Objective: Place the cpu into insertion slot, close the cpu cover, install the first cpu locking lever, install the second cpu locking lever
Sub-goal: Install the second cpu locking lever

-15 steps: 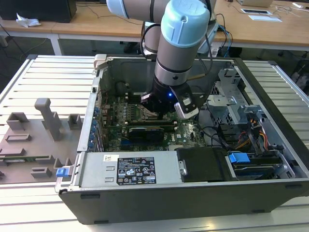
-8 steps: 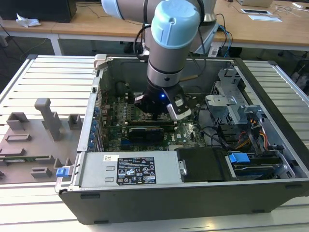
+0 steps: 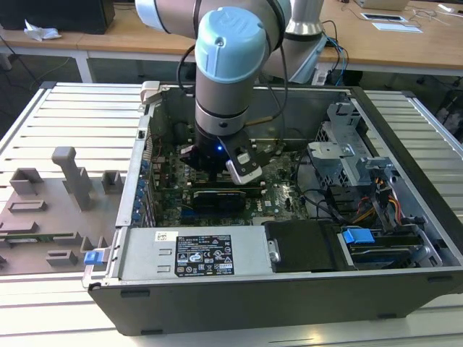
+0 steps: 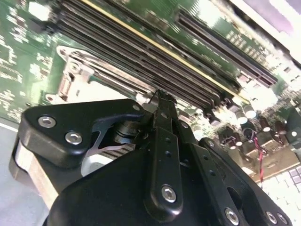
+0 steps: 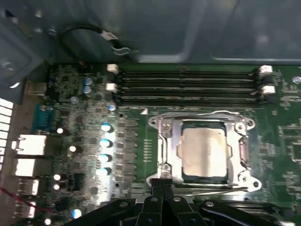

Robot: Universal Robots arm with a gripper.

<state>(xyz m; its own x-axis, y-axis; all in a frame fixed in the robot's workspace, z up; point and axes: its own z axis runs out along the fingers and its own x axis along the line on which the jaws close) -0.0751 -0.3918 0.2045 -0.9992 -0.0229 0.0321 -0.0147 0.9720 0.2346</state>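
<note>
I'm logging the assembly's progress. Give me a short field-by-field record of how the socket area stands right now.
cpu: seated in the insertion slot, silver top showing
cpu cover: closed, framing the chip
gripper: fingers together at the socket's edge, holding nothing visible
memory slots: long, black, beside the socket
arm: reaching down into the open computer case
locking levers: state not clear

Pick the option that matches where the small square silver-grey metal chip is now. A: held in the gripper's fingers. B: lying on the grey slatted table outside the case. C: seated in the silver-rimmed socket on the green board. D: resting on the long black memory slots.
C: in the first wrist view the cpu sits flat inside the insertion slot, framed by the silver cpu cover.
</note>
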